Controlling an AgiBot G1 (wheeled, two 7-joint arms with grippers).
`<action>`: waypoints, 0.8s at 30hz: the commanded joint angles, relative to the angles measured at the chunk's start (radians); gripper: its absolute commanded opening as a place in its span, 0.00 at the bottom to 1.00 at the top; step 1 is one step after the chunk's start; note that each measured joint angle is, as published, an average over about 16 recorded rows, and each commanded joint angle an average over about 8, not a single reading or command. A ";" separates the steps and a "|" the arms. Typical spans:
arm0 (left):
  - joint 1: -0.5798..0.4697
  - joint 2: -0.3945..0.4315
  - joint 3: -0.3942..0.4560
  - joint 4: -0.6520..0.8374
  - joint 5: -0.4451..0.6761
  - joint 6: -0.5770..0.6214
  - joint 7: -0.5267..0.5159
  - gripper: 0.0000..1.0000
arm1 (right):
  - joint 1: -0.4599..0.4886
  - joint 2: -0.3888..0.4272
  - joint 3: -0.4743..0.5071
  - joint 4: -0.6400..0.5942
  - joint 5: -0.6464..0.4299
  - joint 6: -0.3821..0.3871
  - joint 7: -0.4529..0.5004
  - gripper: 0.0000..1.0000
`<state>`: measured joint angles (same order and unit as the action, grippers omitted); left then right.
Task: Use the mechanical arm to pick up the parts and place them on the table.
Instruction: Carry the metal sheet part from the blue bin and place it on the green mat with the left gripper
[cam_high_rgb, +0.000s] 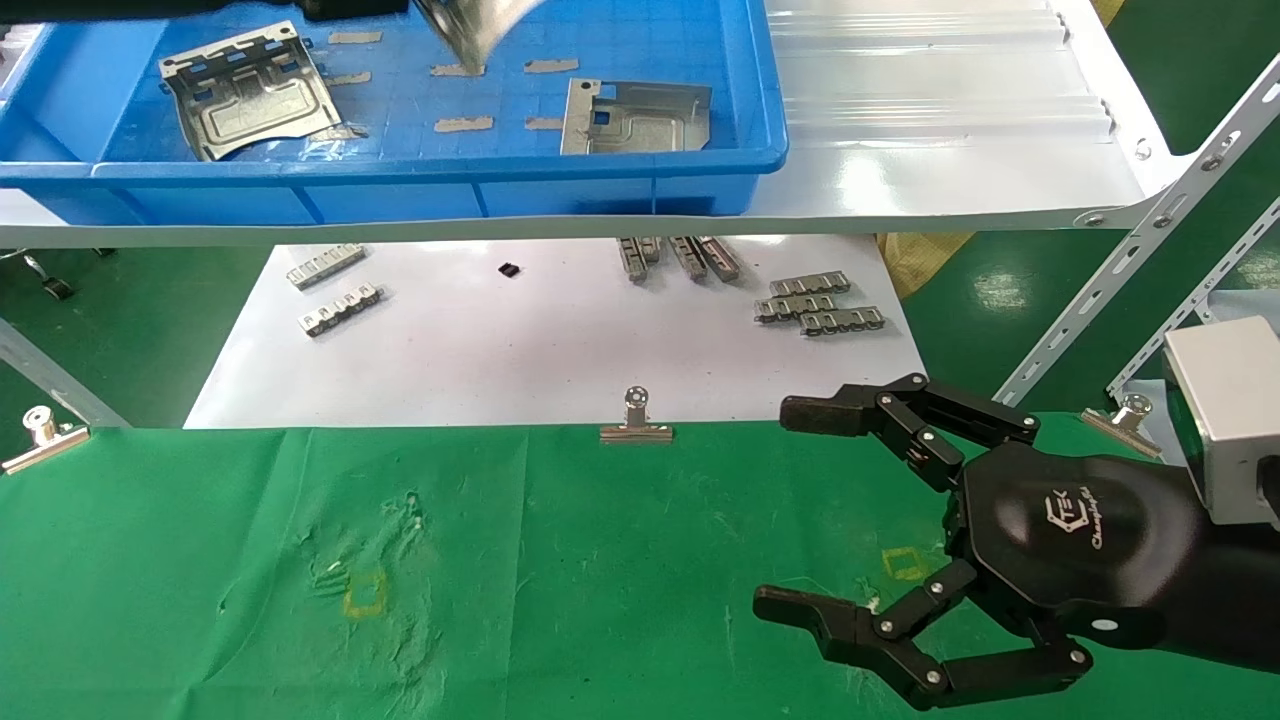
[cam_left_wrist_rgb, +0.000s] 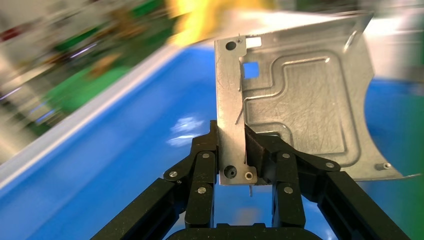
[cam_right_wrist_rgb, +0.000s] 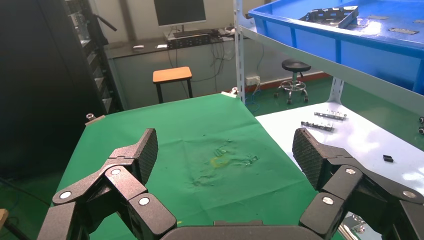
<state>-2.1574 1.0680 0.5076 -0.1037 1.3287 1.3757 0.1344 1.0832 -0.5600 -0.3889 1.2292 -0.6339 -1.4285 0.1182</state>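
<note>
Head view shows the table (cam_high_rgb: 200, 600), its green cloth wrinkled and bare of plates, with clips (cam_high_rgb: 636, 420) along its far edge. Above and beyond that edge a white shelf (cam_high_rgb: 950, 130) carries a blue bin (cam_high_rgb: 400, 190). Two plates lie in the bin: one (cam_high_rgb: 250, 95) near its left end, another (cam_high_rgb: 635, 118) towards its right end.

A third plate (cam_left_wrist_rgb: 300, 100) is lifted above the bin, blurred at the top edge of the head view. The left wrist view shows the left hand (cam_left_wrist_rgb: 243, 155) clamped on it, two fingers (cam_left_wrist_rgb: 200, 165) pinching only a narrow strip at one corner while the plate stands upright above them. That seems to me the main risk: with so small a bite on thin, slick metal, the plate could pivot or slip out during a fast swing, and the streaked background suggests the arm is moving quickly. The route to the table also passes over the bin's front wall and the shelf lip, so a low path could catch the plate's free edge and knock it loose. A drop would likely land it on the white sheet (cam_high_rgb: 550, 340) among the small metal strips (cam_high_rgb: 815, 300), short of the green cloth.

The right hand (cam_high_rgb: 790, 510) hovers over the table's near right corner, palm shell up, fingers spread wide and holding nothing. It sits well above the cloth, so a plate set down near that corner would lie clear of it.
</note>
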 joint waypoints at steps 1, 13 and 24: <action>-0.003 -0.019 -0.005 -0.013 -0.011 0.122 0.023 0.00 | 0.000 0.000 0.000 0.000 0.000 0.000 0.000 1.00; 0.086 -0.132 0.045 -0.217 -0.119 0.232 0.069 0.00 | 0.000 0.000 0.000 0.000 0.000 0.000 0.000 1.00; 0.259 -0.371 0.193 -0.662 -0.448 0.229 -0.060 0.00 | 0.000 0.000 0.000 0.000 0.000 0.000 0.000 1.00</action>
<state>-1.9038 0.7057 0.7026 -0.7365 0.9109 1.6021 0.0967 1.0832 -0.5600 -0.3890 1.2292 -0.6339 -1.4285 0.1182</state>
